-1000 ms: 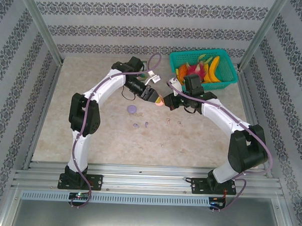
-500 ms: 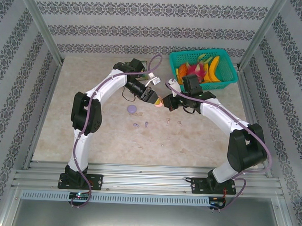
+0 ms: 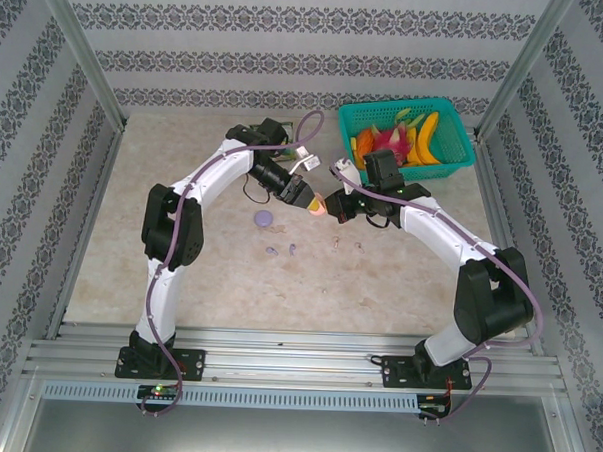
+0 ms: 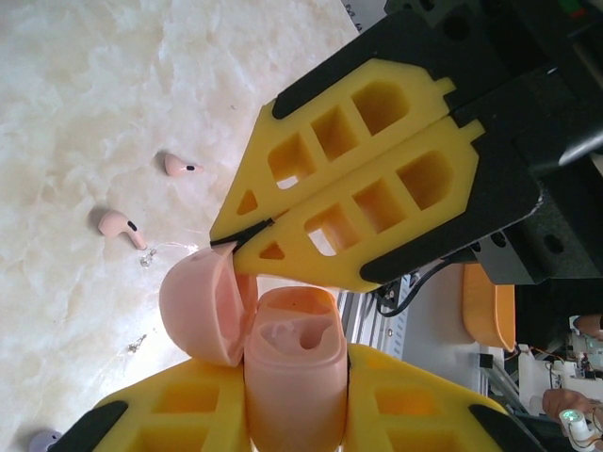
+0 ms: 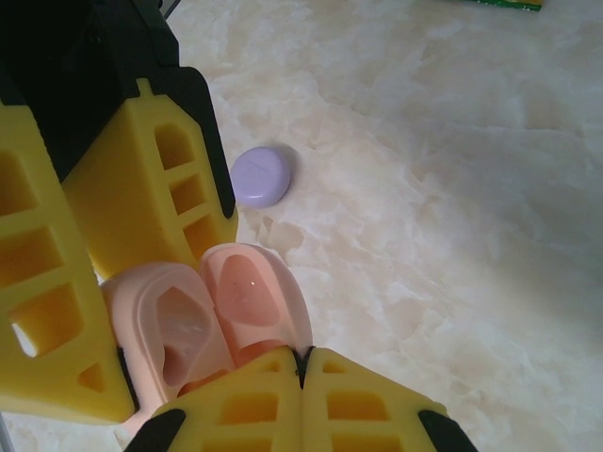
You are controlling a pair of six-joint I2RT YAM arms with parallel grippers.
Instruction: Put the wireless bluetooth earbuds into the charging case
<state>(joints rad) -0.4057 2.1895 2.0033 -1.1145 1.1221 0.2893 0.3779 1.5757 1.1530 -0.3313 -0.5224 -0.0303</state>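
Note:
My left gripper (image 3: 308,200) is shut on the pale pink charging case (image 4: 292,377), which it holds above the table with the hinged lid (image 4: 198,306) swung open. The case's inner wells (image 5: 179,325) look hollow. My right gripper (image 5: 301,354) is shut, its yellow fingertips (image 4: 247,209) pinching the rim of the lid (image 5: 250,287). Two pink earbuds (image 4: 177,167) (image 4: 118,224) lie on the marble table below, also seen as pink earbuds (image 3: 337,245) in the top view. Purple earbuds (image 3: 271,251) lie further left.
A closed round lavender case (image 5: 261,175) (image 3: 265,218) rests on the table beside the left arm. A teal basket (image 3: 455,163) of toy fruit stands at the back right. Metal frame posts and patterned walls ring the table.
My left gripper's jaws have closed tighter on the pink case. Both grippers have edged slightly together; the things on the table have not moved.

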